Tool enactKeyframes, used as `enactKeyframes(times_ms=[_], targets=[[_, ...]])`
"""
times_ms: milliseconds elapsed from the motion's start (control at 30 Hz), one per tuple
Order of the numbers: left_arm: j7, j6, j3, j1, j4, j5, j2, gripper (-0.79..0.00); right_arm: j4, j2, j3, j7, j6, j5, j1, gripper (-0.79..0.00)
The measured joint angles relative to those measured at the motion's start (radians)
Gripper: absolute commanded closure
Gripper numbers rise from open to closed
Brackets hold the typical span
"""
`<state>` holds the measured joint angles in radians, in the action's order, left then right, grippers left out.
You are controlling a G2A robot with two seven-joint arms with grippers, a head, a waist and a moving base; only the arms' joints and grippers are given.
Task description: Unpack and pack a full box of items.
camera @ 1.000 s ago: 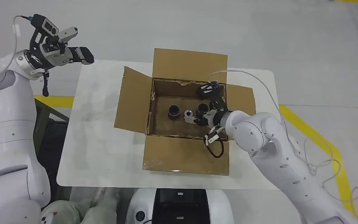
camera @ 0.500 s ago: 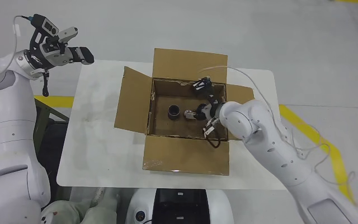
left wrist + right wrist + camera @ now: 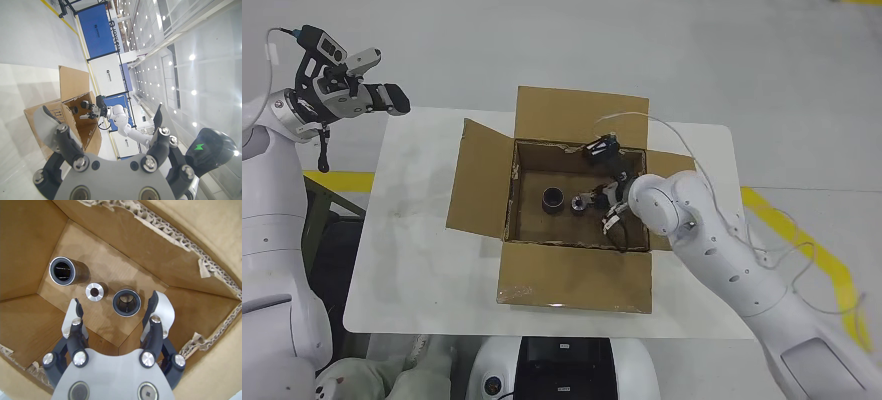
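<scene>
The box (image 3: 480,185) stands open on the white table (image 3: 412,270), its four flaps folded out and its torn corrugated edges showing. The right gripper (image 3: 115,299) hangs inside it, above the floor. Three metal pieces stand upright on that floor. A black-rimmed sleeve (image 3: 126,303) sits below the gap between the gripper's fingers, nearer one finger than the other and touching neither. A small silver bushing (image 3: 94,292) stands just beside the sleeve, just past the tip of the other finger. A wide dark tube (image 3: 62,271) stands beyond the bushing, farthest from the gripper and near a side wall. The right gripper's fingers are spread wide and hold nothing. The left gripper (image 3: 400,97) is held up well apart from the box, above the table's corner, its fingers likewise spread wide with nothing between them. The box's outer side facing the left gripper bears a printed handling mark (image 3: 57,113) with two upward arrows; the marks beside it are too small to make out. Past the box from the left gripper stand blue and white panels (image 3: 94,34) carrying a logo and lettering. A dark rounded housing (image 3: 209,151) beside the left gripper shows a small green symbol. A yellow line (image 3: 342,181) runs along the floor beside the table, on the left gripper's side.
</scene>
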<state>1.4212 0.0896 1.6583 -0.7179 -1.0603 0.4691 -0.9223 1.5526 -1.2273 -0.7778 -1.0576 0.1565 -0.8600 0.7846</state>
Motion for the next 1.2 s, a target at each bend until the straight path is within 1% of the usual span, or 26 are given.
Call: enactKeyframes(times_ms=[167, 233, 300, 333, 367, 500, 633, 700, 800, 867, 1000, 1200], targets=[[0.0, 0.0, 0.0, 0.0, 0.0, 0.0, 0.0, -0.785, -0.039, -0.014, 0.013, 0.002, 0.038, -0.009, -0.015, -0.539], [0.0, 0.0, 0.0, 0.0, 0.0, 0.0, 0.0, -0.785, -0.05, -0.019, 0.016, 0.002, 0.047, -0.009, -0.018, -0.483], [0.0, 0.0, 0.0, 0.0, 0.0, 0.0, 0.0, -0.785, -0.061, -0.023, 0.019, 0.002, 0.056, -0.014, -0.021, -0.465], [0.0, 0.0, 0.0, 0.0, 0.0, 0.0, 0.0, -0.785, -0.066, -0.025, 0.02, 0.002, 0.061, -0.017, -0.021, -0.419], [0.0, 0.0, 0.0, 0.0, 0.0, 0.0, 0.0, -0.785, -0.073, -0.027, 0.021, 0.002, 0.068, -0.02, -0.022, -0.409], [0.0, 0.0, 0.0, 0.0, 0.0, 0.0, 0.0, -0.785, -0.091, -0.035, 0.024, 0.006, 0.087, -0.027, -0.024, -0.425], [0.0, 0.0, 0.0, 0.0, 0.0, 0.0, 0.0, -0.785, -0.107, -0.043, 0.03, 0.005, 0.098, -0.032, -0.023, -0.459], [0.0, 0.0, 0.0, 0.0, 0.0, 0.0, 0.0, -0.785, -0.113, -0.048, 0.031, 0.005, 0.098, -0.027, -0.023, -0.554], [0.0, 0.0, 0.0, 0.0, 0.0, 0.0, 0.0, -0.785, -0.116, -0.052, 0.029, 0.013, 0.095, -0.021, -0.02, -0.536], [0.0, 0.0, 0.0, 0.0, 0.0, 0.0, 0.0, -0.785, -0.117, -0.055, 0.028, 0.013, 0.097, -0.026, -0.017, -0.542], [0.0, 0.0, 0.0, 0.0, 0.0, 0.0, 0.0, -0.785, -0.13, -0.06, 0.03, 0.006, 0.107, -0.04, -0.016, -0.588], [0.0, 0.0, 0.0, 0.0, 0.0, 0.0, 0.0, -0.785, -0.151, -0.07, 0.032, 0.004, 0.12, -0.053, -0.018, -0.579]])
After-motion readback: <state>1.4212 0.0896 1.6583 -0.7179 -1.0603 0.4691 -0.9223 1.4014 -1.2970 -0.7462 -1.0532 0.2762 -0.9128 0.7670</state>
